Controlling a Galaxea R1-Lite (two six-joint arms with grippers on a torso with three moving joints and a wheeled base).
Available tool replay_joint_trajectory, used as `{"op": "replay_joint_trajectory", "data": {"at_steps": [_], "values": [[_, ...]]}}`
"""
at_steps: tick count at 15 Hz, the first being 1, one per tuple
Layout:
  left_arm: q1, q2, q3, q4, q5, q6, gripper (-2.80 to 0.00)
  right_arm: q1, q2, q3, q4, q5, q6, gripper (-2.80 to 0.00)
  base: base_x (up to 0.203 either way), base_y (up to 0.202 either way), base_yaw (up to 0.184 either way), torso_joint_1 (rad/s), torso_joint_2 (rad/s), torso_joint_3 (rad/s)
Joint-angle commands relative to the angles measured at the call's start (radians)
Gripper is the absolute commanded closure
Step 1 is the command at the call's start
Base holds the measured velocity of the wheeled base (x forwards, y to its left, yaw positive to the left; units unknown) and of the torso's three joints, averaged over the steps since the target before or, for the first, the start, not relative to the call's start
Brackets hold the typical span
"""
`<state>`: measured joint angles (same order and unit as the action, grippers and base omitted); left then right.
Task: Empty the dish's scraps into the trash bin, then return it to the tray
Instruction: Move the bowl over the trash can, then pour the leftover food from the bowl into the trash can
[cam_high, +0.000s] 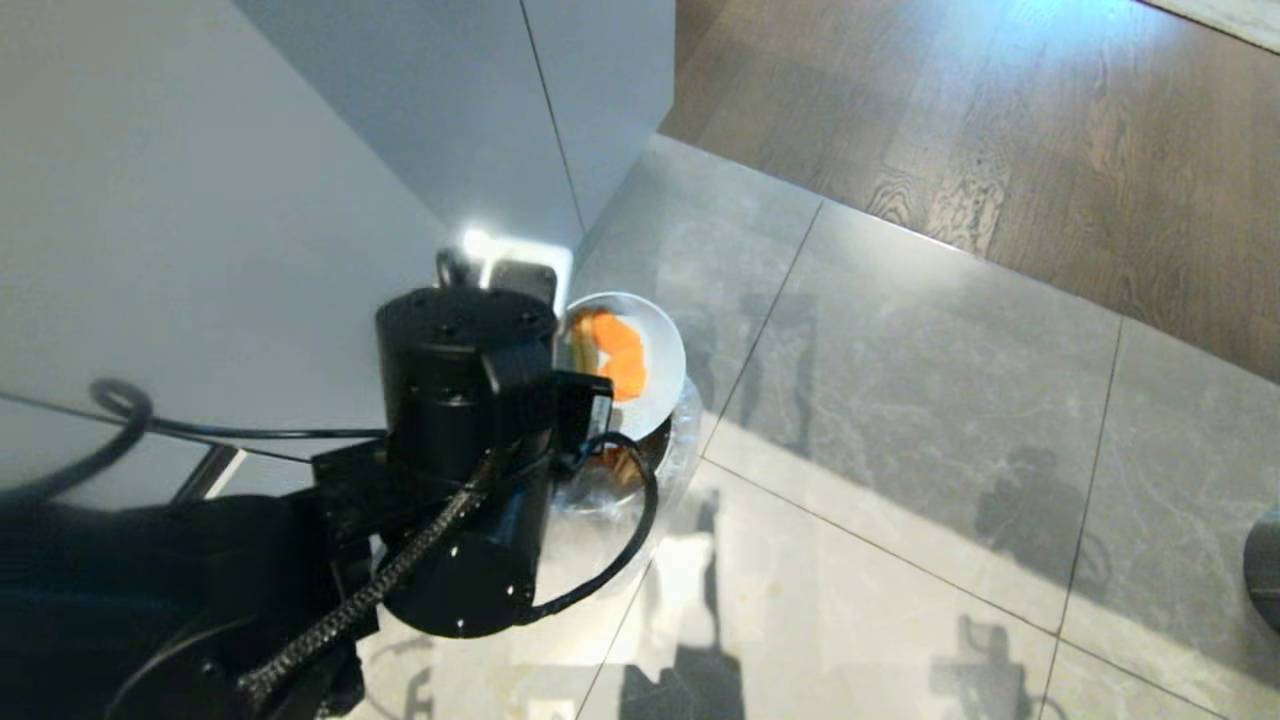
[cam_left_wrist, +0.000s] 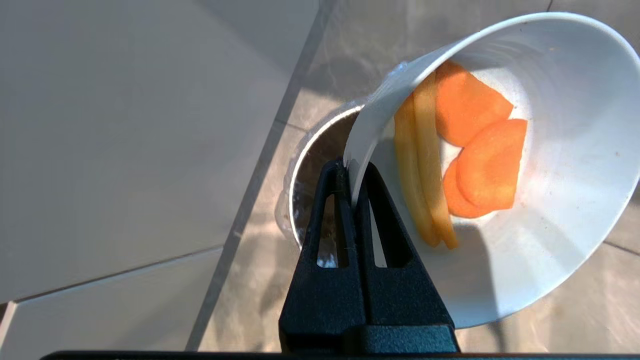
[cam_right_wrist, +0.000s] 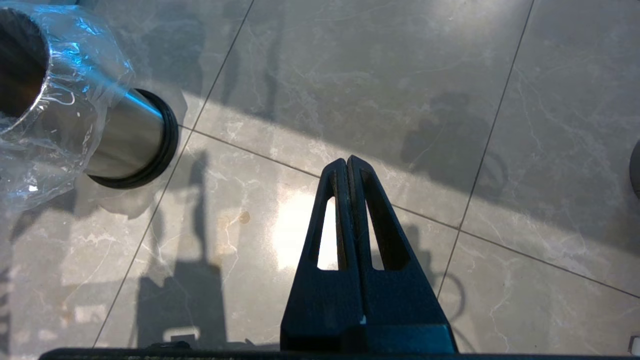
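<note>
My left gripper (cam_left_wrist: 352, 172) is shut on the rim of the dish (cam_left_wrist: 565, 165), a small white bowl held tilted on its side. The scraps (cam_left_wrist: 480, 150), orange carrot slices and pale yellow strips, still lie inside it. In the head view the dish (cam_high: 662, 345) hangs just above the trash bin (cam_high: 683, 440), and my left wrist hides the fingers. The trash bin's (cam_left_wrist: 312, 165) rim with its clear liner shows right behind the gripper. My right gripper (cam_right_wrist: 346, 162) is shut on nothing above the tiled floor, with the trash bin (cam_right_wrist: 55, 100) off to its side. The tray is out of view.
A white cabinet wall (cam_high: 200, 200) stands close on the left of the bin. Grey floor tiles (cam_high: 900, 400) spread to the right, with wood flooring (cam_high: 1050, 120) beyond. A grey round object (cam_high: 1265, 565) shows at the right edge.
</note>
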<state>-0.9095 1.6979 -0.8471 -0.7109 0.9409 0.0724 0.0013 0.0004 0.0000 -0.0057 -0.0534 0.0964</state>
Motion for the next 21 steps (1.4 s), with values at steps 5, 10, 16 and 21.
{"op": "replay_joint_trajectory", "data": {"at_steps": [5, 10, 16, 21], "values": [[0.078, 0.062, 0.277, -0.604, -0.003, 0.201, 0.00, 0.000, 0.000, 0.000, -0.002, 0.000, 0.000, 0.00, 0.000, 0.000, 0.000, 0.000, 0.00, 0.000], [0.241, 0.129, 0.297, -0.856, -0.236, 0.394, 0.00, 0.000, 0.000, 0.000, 0.000, 0.000, 0.000, 0.00, 0.000, 0.000, 0.000, 0.000, 0.00, 0.000], [0.335, 0.130, 0.298, -0.859, -0.420, 0.481, 0.00, 0.000, 0.000, 0.000, 0.000, 0.000, 0.002, 0.00, 0.000, 0.000, 0.000, 0.000, 0.00, 0.000], [0.434, 0.128, 0.281, -0.859, -0.595, 0.578, 0.00, 0.000, 0.000, 0.000, -0.002, 0.000, 0.000, 0.00, 0.000, 0.000, 0.000, 0.000, 0.00, 0.000]]}}
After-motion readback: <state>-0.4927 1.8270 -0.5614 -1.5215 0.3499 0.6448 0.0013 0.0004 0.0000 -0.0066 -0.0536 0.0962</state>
